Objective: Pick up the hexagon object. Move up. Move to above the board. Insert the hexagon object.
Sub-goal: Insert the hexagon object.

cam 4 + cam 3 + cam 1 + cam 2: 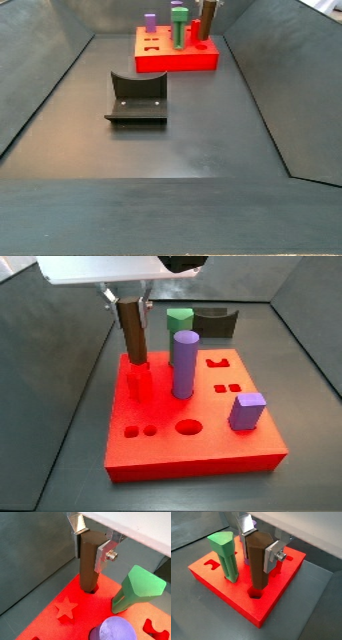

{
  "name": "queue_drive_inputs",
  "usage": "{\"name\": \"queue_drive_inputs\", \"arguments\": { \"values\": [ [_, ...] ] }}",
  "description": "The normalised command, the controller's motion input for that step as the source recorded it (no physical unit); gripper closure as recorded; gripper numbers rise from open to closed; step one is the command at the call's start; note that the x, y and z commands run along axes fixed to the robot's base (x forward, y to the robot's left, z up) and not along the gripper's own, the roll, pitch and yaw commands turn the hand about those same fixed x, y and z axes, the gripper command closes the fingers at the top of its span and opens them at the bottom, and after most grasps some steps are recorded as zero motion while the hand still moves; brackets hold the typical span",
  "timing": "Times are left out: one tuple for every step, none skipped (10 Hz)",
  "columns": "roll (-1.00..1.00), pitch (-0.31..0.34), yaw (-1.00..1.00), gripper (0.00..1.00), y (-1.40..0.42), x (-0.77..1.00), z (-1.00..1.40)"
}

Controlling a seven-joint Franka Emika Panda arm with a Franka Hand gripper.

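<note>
My gripper (89, 554) is shut on the hexagon object (88, 567), a slim brown bar held upright between the silver fingers (105, 556). Its lower end hangs just above a hexagonal hole (256, 592) near a corner of the red board (238, 598). The bar also shows in the wrist view (258, 564) and in a side view (131, 331), where the gripper (127, 301) hangs above the board (201, 451). In the far side view the board (174, 62) is small, and the bar is hard to make out.
A green prism (138, 588) and a tall purple cylinder (185, 364) stand in the board close to the bar. A small purple block (247, 412) stands near the board's edge. The dark fixture (136, 98) stands on the floor.
</note>
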Motion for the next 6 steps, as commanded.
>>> {"name": "queue_drive_inputs", "arguments": {
  "values": [
    [0.05, -0.011, 0.01, 1.00, 0.00, 0.03, -0.45],
    [0.09, -0.056, 0.01, 1.00, 0.05, 0.00, -0.60],
    [0.05, -0.071, 0.03, 1.00, 0.08, 0.00, -0.62],
    [0.03, -0.091, 0.03, 1.00, 0.11, 0.02, -0.65],
    [0.05, -0.084, 0.05, 1.00, 0.19, 0.00, -0.68],
    [0.06, -0.046, 0.06, 1.00, 0.20, -0.11, -0.65]
  ]
}}
